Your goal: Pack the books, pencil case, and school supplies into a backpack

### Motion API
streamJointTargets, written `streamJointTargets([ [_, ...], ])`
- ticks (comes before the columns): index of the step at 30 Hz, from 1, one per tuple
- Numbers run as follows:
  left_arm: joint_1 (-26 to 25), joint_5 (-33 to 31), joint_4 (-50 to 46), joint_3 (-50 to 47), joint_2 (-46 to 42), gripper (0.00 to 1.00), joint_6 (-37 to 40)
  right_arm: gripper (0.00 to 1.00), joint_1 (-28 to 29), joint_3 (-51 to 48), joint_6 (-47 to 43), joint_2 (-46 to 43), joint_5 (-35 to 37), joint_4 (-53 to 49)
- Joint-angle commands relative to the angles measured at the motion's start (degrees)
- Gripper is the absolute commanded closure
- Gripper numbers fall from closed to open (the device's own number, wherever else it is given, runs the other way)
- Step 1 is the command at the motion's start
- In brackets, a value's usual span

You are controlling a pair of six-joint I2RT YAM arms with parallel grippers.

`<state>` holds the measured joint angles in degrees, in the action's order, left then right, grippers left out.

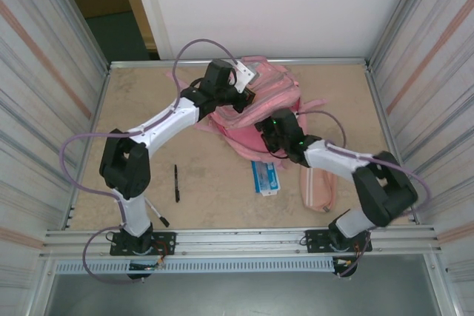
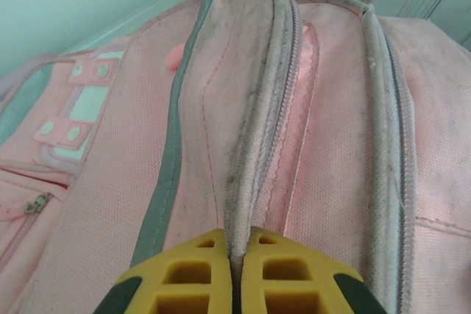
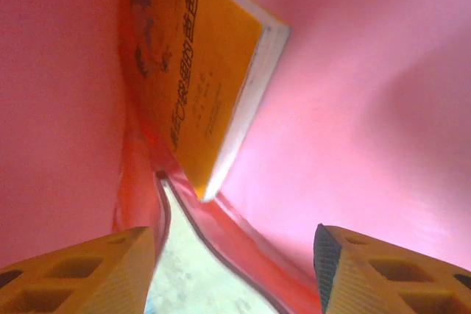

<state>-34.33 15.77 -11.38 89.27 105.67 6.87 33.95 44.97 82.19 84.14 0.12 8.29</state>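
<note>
The left end effector (image 2: pixel 234 273) has its yellow fingers pressed together on a fold of cloth by the zip at the top of the pink backpack (image 2: pixel 110 182), which lies at the far middle of the counter (image 1: pixel 215 190). The right end effector (image 3: pixel 235 270) is inside the backpack with its fingers wide apart and nothing between them, and the yellow book (image 3: pixel 199 79) leans on the pink inner wall just ahead of it, not touching it. On the counter near the right arm lie the blue-and-white packet (image 1: pixel 265 177) and the pale-pink pencil case (image 1: pixel 320 189), and one black pen (image 1: pixel 177 183) lies well off by the left arm.
</note>
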Motion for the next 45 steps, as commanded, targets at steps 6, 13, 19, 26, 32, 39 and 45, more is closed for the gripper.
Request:
streamJointTargets([
  [6,0.6,-3.2,5.3,-7.0,-3.9,1.0,0.6,0.37,-4.4,-2.4,-22.2,-22.1,3.0,-28.5],
  [13,0.6,-4.1,5.9,-11.9,-3.7,1.0,1.0,0.36,-12.6,-2.0,-34.8,-32.8,0.6,-46.9],
  [19,0.5,-6.4,3.1,-12.7,-4.0,1.0,2.4,0.34,-17.4,-1.3,-40.4,-33.2,-3.7,-53.2],
  [26,0.6,-4.5,2.1,-13.3,-5.1,1.0,0.8,0.35,-16.7,-1.0,-42.7,-30.8,-7.6,-50.7],
  [32,3.3,-3.7,0.6,-12.8,-9.2,0.57,-6.9,0.35,-12.1,0.1,-43.0,-28.6,-7.1,-49.4],
  [39,14.7,-10.5,-15.0,-6.2,-6.9,0.32,-23.1,0.35,-2.6,1.6,-41.2,-24.4,-3.2,-45.5],
  [45,20.6,-9.8,-12.0,-8.1,-1.3,0.27,-27.2,0.35,5.7,5.1,-39.9,-18.1,1.8,-42.7],
])
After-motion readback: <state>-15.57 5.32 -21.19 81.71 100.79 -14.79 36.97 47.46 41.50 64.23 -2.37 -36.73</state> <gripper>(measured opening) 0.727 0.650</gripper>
